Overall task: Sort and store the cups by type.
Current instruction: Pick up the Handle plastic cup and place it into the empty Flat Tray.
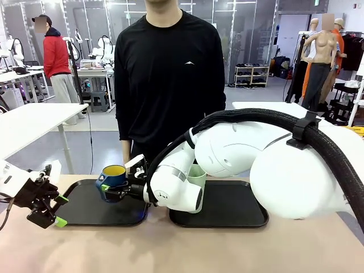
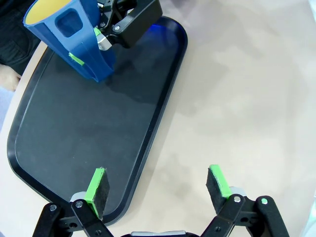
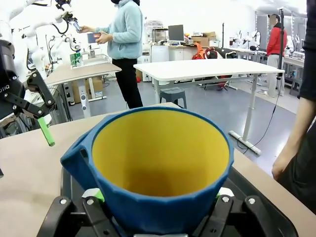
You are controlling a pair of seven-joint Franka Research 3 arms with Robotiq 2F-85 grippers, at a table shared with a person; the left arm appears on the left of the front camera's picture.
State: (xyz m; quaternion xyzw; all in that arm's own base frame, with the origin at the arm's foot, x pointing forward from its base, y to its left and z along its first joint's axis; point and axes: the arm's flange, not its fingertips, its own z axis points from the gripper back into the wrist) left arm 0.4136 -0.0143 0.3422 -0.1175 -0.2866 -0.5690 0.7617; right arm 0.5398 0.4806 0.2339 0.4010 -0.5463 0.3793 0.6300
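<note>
The right tool (image 1: 116,192) was clamped on the blue mug (image 1: 112,176) over the left tray (image 1: 85,211), left of frame centre; the left tool (image 2: 158,187) hung apart at lower left.

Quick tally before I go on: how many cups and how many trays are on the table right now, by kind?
Blue mugs with yellow inside: 1, the blue mug, gripped by the right hand over the left tray
Pale green tumblers: 1, the green tumbler, behind the right arm at the right tray
Black trays: 2
Total: 4
</note>
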